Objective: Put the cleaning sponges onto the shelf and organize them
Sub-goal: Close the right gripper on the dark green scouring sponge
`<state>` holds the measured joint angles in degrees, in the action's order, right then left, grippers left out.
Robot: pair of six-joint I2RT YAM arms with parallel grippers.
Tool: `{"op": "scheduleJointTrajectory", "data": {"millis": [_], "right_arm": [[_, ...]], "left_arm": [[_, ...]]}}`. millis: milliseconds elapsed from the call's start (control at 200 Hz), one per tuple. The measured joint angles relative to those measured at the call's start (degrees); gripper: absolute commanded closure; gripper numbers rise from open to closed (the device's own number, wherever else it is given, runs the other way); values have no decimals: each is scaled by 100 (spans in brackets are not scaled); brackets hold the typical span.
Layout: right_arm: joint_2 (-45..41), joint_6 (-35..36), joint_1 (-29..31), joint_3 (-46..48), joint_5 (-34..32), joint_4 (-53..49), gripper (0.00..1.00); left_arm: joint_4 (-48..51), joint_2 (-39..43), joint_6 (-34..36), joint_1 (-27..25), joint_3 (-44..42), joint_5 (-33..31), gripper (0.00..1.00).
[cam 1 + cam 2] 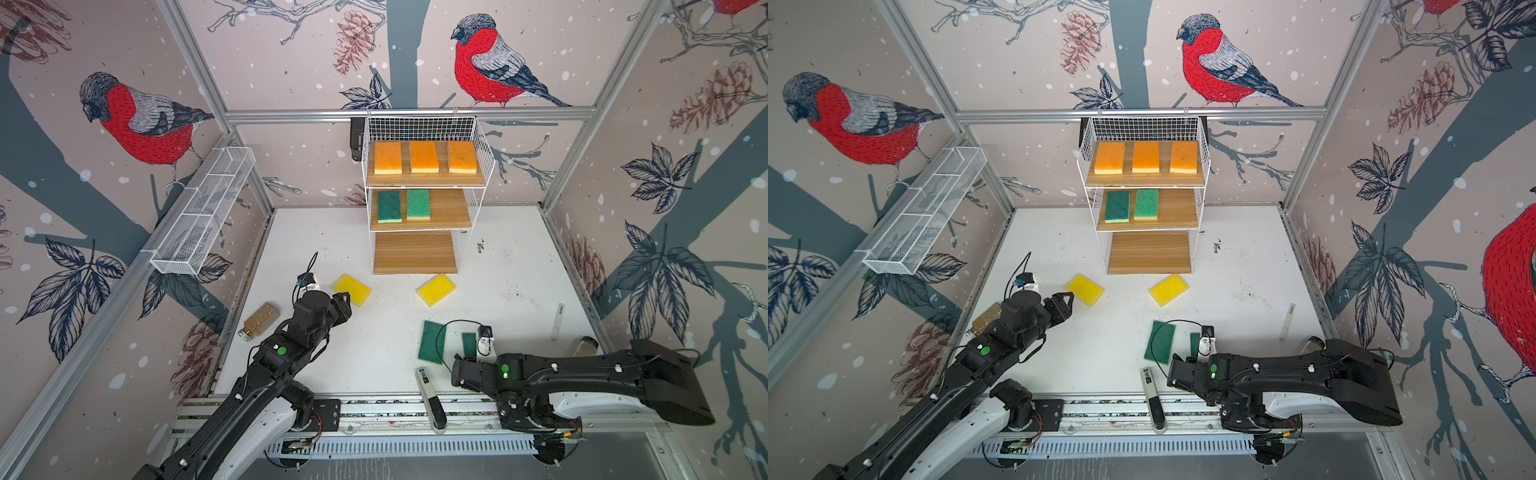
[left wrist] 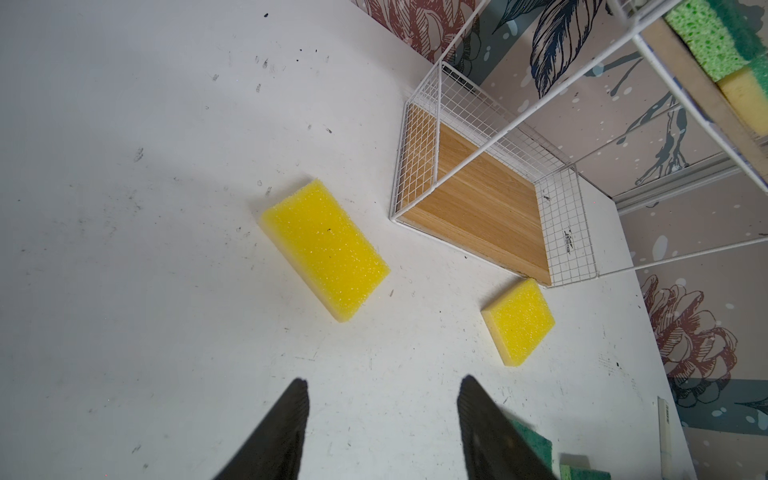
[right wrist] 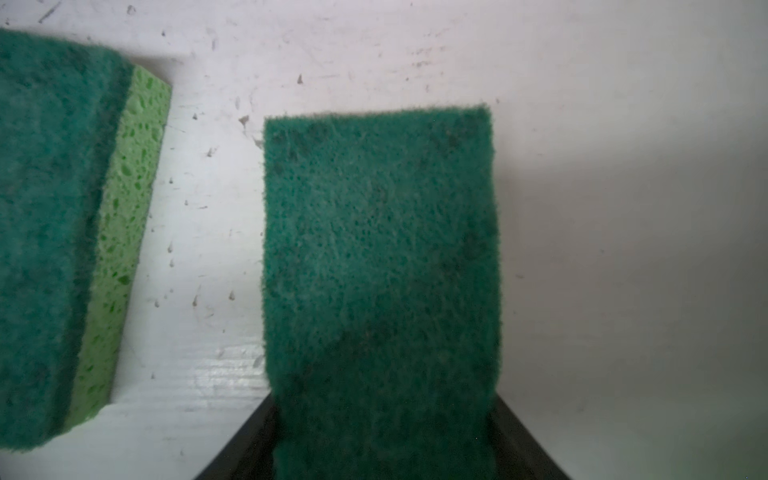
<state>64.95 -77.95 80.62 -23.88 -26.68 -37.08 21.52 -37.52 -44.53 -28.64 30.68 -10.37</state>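
Note:
The shelf [image 1: 415,253] stands at the back: three orange sponges [image 1: 424,157] on its top board, two green ones [image 1: 404,205] on the middle board, the bottom board bare. Two yellow sponges [image 1: 352,289] [image 1: 436,289] lie on the table in front of it. My left gripper [image 2: 384,380] hovers open and empty just short of the nearer yellow sponge [image 2: 326,251]. My right gripper [image 3: 382,399] is part open around a green sponge [image 3: 380,249] low over the table, both fingers pressed against its sides. Another green sponge [image 3: 54,232] lies flat beside it.
A white mesh trough [image 1: 203,212] hangs on the left wall. A spice jar [image 1: 257,321] lies at the table's left edge, and another jar [image 1: 586,345] sits behind the right arm. A white-and-black device [image 1: 430,399] lies at the front edge. A thin white strip [image 1: 557,322] lies at the right.

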Motion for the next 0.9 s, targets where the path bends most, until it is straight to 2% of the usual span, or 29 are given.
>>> {"op": "scheduleJointTrajectory", "data": {"millis": [310, 496, 901], "right_arm": [[-271, 96, -52, -345, 129, -264, 32], [-437, 164, -131, -212, 151, -284, 30], [-24, 258, -155, -85, 280, -118, 25]], "left_arm": [[61, 15, 2, 0, 22, -35, 42], [63, 70, 2, 0, 15, -35, 41], [192, 302, 2, 0, -28, -66, 41]]}}
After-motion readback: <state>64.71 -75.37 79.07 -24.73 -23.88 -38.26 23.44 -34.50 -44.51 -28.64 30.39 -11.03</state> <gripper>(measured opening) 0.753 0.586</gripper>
